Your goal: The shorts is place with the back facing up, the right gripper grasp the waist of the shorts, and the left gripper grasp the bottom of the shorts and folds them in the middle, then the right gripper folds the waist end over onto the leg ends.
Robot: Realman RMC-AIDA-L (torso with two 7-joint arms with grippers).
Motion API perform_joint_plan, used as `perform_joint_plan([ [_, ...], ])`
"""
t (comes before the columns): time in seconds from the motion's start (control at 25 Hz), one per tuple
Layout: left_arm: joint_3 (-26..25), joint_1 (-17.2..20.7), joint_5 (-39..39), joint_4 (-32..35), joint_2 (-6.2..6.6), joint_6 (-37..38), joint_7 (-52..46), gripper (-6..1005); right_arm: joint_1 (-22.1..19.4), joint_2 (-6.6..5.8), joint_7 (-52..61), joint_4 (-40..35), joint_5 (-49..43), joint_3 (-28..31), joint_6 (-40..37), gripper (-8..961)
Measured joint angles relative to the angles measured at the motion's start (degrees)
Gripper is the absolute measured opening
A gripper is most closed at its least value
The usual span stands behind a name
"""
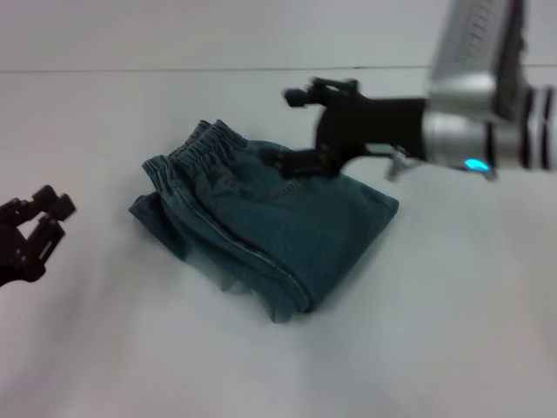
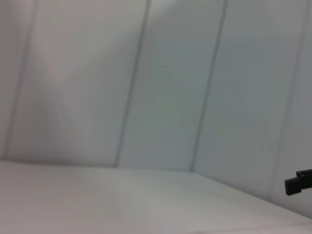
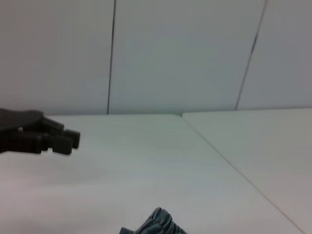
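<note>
Across the middle of the white surface [image 1: 452, 331] lie the shorts [image 1: 278, 226], folded lengthwise into a thick bundle that runs from 10 o'clock to 5 o'clock in the head view. The waist [image 1: 196, 150], puckered and gathered, sits at the 10 o'clock end; the far end near 3 o'clock is a plain denim corner. The right gripper [image 1: 298, 162] reaches in from 2 o'clock and hangs over the upper edge of the denim, touching or just above it; its jaws are wide open and pinch no cloth. The left gripper [image 1: 33, 228] rests at 9 o'clock, well apart from the shorts, jaws nearly shut and holding nothing.
</note>
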Motion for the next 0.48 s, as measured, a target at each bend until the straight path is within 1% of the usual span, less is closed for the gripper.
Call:
perform_joint_plan([
  [0.16,0.0,-0.9,5.8,3.8,0.56,1.1,-5.4,179,-7.6,-0.12,-4.7,-1.4,4.9,0.9,-3.2,918],
  [0.24,0.0,-1.2,8.0,5.2,0.80,2.4,-6.9,268,-10.6,-0.11,-7.2,-1.5,6.3,1.9,-5.1,919],
  [0.32,-0.1,-1.5,9.5,6.4,1.15,4.2,-7.9,357,-13.2,-0.08,-9.6,-1.2,7.5,3.0,-7.0,920],
  [0.4,-0.2,-1.8,10.9,7.3,1.69,5.7,-9.5,440,-14.8,-0.06,-11.2,-0.4,8.2,4.4,-9.0,921],
  [0.48,-0.4,-2.5,12.2,7.9,2.46,6.7,-11.6,520,-16.3,-0.14,-12.1,0.6,8.0,6.7,-12.5,922],
])
